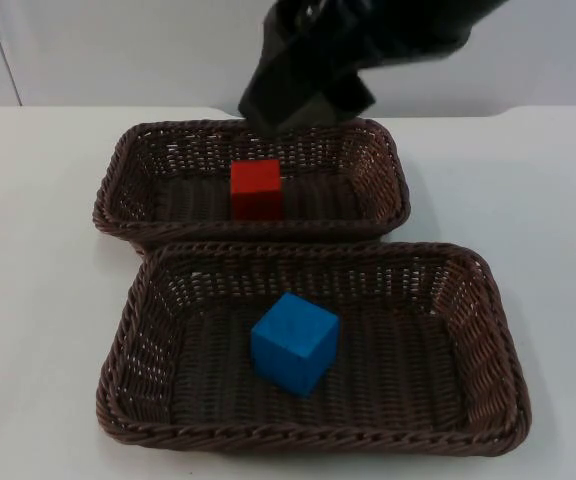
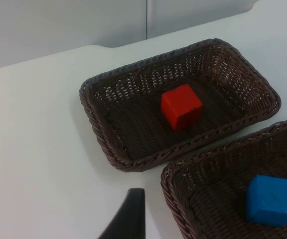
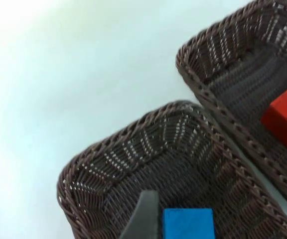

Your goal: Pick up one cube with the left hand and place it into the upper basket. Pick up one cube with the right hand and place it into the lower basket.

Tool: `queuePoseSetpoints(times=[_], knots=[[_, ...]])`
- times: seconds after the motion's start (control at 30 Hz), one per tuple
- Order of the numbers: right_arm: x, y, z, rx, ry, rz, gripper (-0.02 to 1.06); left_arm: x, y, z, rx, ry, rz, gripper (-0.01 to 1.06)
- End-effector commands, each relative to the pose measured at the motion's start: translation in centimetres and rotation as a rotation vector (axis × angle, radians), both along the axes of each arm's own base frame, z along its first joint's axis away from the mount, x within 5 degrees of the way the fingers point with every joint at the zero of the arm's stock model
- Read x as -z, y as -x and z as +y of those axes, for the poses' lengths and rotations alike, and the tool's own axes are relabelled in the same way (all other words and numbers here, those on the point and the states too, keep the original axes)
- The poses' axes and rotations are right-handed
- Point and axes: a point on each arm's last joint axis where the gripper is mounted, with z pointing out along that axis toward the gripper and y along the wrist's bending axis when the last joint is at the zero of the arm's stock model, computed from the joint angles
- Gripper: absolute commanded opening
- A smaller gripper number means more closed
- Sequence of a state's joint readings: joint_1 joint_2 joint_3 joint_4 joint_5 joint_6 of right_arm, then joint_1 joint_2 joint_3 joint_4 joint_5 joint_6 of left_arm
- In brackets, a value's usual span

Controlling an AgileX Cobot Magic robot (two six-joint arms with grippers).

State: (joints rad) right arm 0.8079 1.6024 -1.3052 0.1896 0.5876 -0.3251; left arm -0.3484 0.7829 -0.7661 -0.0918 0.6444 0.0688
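Seen from the top view, two brown wicker baskets lie on my white table [image 1: 38, 300]. The upper basket [image 1: 128, 190] sits at 12 o'clock from the lower basket [image 1: 488, 340]. Their long rims are just beside each other, and I cannot tell whether they touch.

A red cube [image 1: 256, 188] rests flat on the woven floor of the upper basket, about at its centre and clear of all four walls. A blue cube [image 1: 295, 342] rests on the floor of the lower basket, near the centre and a little toward 9 o'clock. It is turned so that one corner points to 6 o'clock. It too stands apart from the walls.

My right gripper [image 1: 303, 95] hangs above the 12 o'clock rim of the upper basket, at 12 o'clock from the red cube. Its arm runs off toward 1 o'clock. It appears as a dark, smeared shape, so I cannot tell how its jaws stand. It is raised above the wicker and well apart from the blue cube.

My left gripper [image 2: 128, 221] waits high above the table's height, outside the top view. I cannot tell the state of its jaws either. Neither cube touches either gripper.

A grey partition wall [image 1: 118, 50] closes the table at 12 o'clock.
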Motion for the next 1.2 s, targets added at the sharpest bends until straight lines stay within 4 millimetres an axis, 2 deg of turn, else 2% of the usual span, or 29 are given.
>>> queuePoseSetpoints(times=[0.0,0.07,0.3,0.43,0.47,0.6,0.83,1.17], knots=[[-1.2,0.7,-0.3,-0.01,-0.018,-0.008,0.77,-0.1,0.3,0.1,0.0,0.006,-0.012,0.92],[-1.8,1.2,-0.8,-0.011,-0.026,-0.015,0.77,-0.2,0.5,0.2,0.003,-0.001,-0.024,0.92],[-2.0,2.9,-2.5,-0.005,-0.047,-0.016,0.77,-0.8,1.4,0.5,0.004,0.01,-0.055,0.92],[-2.2,4.8,-4.6,0.002,-0.072,-0.035,0.77,-1.3,2.3,0.9,0.004,0.025,-0.095,0.92],[-2.2,4.8,-4.6,0.002,-0.072,-0.035,0.77,-1.3,2.3,0.9,0.004,0.025,-0.095,0.92],[-2.1,6.5,-6.5,0.006,-0.092,-0.055,0.77,-2.0,3.7,1.4,0.007,0.039,-0.148,0.92],[-1.9,8.5,-8.6,0.012,-0.111,-0.066,0.77,-2.2,5.4,1.9,0.024,0.019,-0.163,0.92],[-1.7,12.0,-12.3,0.026,-0.169,-0.096,0.77,-2.4,9.1,3.2,0.045,0.007,-0.243,0.92]])
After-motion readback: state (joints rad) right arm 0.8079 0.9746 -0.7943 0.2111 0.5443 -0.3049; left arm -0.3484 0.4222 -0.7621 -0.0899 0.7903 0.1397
